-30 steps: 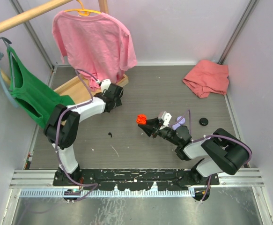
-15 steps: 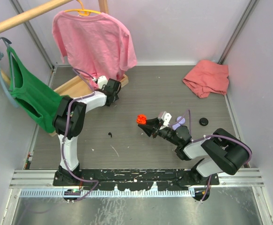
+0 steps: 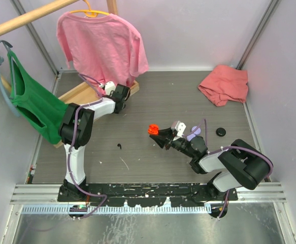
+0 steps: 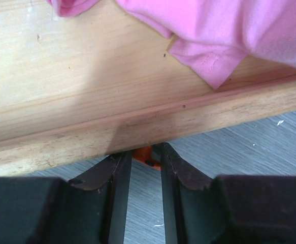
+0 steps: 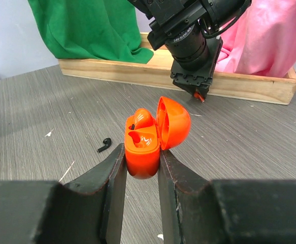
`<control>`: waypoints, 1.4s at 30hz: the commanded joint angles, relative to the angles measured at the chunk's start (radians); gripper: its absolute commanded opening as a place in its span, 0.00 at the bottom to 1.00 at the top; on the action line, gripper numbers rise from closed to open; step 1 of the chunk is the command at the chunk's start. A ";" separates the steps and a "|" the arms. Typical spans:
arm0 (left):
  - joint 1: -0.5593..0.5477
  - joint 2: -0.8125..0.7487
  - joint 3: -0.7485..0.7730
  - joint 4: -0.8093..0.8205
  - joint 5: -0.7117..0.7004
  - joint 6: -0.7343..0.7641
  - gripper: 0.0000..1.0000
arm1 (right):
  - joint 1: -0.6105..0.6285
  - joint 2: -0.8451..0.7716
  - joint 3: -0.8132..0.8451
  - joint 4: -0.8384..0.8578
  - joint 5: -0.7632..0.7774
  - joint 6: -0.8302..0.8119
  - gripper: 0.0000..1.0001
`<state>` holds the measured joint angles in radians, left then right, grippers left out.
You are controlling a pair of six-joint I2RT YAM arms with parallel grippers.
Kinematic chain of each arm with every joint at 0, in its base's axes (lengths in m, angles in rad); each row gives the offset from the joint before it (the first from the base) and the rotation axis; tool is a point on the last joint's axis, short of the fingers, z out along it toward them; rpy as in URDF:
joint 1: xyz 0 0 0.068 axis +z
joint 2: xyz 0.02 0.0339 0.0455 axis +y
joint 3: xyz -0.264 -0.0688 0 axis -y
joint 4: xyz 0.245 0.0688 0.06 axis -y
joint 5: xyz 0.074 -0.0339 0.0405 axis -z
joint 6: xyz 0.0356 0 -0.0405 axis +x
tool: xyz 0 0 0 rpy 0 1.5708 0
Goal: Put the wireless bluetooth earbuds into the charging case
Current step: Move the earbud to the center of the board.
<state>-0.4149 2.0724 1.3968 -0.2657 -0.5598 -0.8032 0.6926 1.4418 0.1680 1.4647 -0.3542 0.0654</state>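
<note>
The orange charging case (image 5: 143, 152) stands upright with its lid open, and my right gripper (image 5: 141, 158) is shut on its body, well above the table (image 3: 153, 129). One orange earbud (image 5: 141, 120) sits in a slot of the case. My left gripper (image 4: 146, 152) is low by the wooden rack base (image 4: 87, 96), shut on a small orange-red earbud (image 4: 143, 154) at its fingertips; that earbud shows at the tip of the left gripper (image 5: 200, 96) in the right wrist view. A black earbud (image 5: 104, 145) lies loose on the table (image 3: 119, 146).
A pink shirt (image 3: 104, 43) and a green top (image 3: 33, 104) hang on the wooden rack (image 3: 81, 94) at the back left. A red cloth (image 3: 224, 84) lies back right. A black round case (image 3: 221, 131) sits beside the right arm.
The left arm has swung back-left towards the wooden rack base and its jaws have narrowed onto the orange-red earbud. The right gripper and the case have not moved.
</note>
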 commanded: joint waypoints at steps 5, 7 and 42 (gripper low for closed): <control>0.007 -0.030 -0.037 -0.038 0.087 0.018 0.20 | 0.001 -0.031 0.018 0.054 -0.012 -0.016 0.01; 0.007 -0.042 -0.048 -0.052 0.123 0.038 0.18 | 0.001 -0.033 0.019 0.054 -0.012 -0.016 0.01; -0.187 -0.235 -0.158 -0.325 0.382 0.494 0.34 | 0.001 -0.041 0.022 0.037 -0.008 -0.010 0.01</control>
<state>-0.6037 1.8732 1.2335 -0.5365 -0.1776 -0.2733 0.6926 1.4311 0.1680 1.4445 -0.3603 0.0654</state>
